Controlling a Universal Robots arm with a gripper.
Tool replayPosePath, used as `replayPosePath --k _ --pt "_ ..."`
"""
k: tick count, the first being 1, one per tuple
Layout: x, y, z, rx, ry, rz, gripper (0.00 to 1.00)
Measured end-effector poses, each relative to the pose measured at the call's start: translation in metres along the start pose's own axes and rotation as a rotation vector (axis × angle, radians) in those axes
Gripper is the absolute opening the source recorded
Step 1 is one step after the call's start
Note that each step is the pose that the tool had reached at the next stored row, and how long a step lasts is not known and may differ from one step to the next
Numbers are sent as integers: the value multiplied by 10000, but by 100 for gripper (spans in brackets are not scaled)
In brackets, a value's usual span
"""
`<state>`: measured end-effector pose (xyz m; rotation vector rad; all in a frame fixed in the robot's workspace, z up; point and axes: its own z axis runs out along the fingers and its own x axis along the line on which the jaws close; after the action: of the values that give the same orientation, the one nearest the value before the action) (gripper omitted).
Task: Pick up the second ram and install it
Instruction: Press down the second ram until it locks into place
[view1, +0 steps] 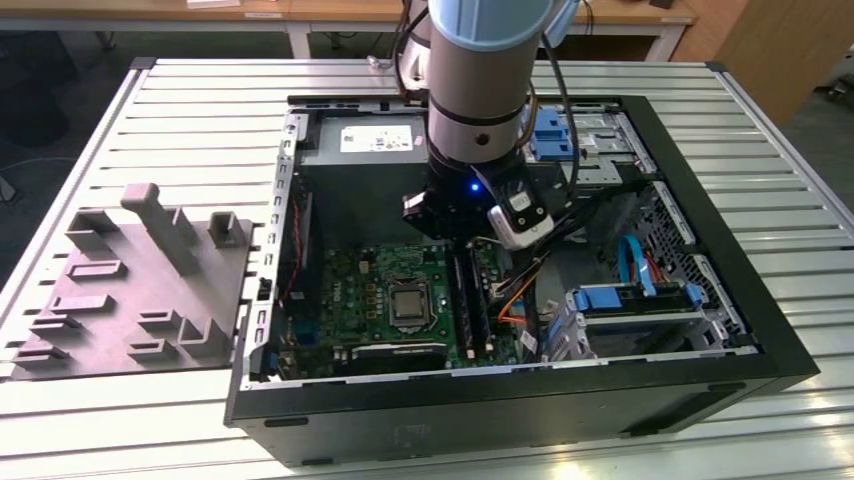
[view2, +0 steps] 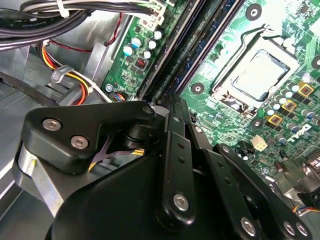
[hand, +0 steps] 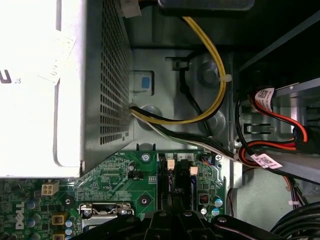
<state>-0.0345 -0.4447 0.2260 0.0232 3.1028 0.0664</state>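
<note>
The gripper (view2: 172, 97) sits low over the motherboard slots (view2: 187, 55); I cannot tell if its claw holds the second ram

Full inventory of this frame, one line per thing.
Computer case: one, black, open, on the slatted metal table.
Motherboard: one, green, on the case floor.
CPU socket: one, silver, mid-board.
RAM slots: long, black, at the exterior view's right of the socket.
Power supply: one, grey, at the case's far end.
Moulded tray: one, grey, upright posts, on the table at the exterior view's left of the case.
Drive latches: blue, at the case's right side in the exterior view.
Arm: one, grey, reaching into the case.
Pincer: one, black, over the RAM slots.
</note>
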Motion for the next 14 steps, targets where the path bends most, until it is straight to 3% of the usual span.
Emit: replayPosePath --k 14 --pt "3 -2 57 -9 -1 0 10"
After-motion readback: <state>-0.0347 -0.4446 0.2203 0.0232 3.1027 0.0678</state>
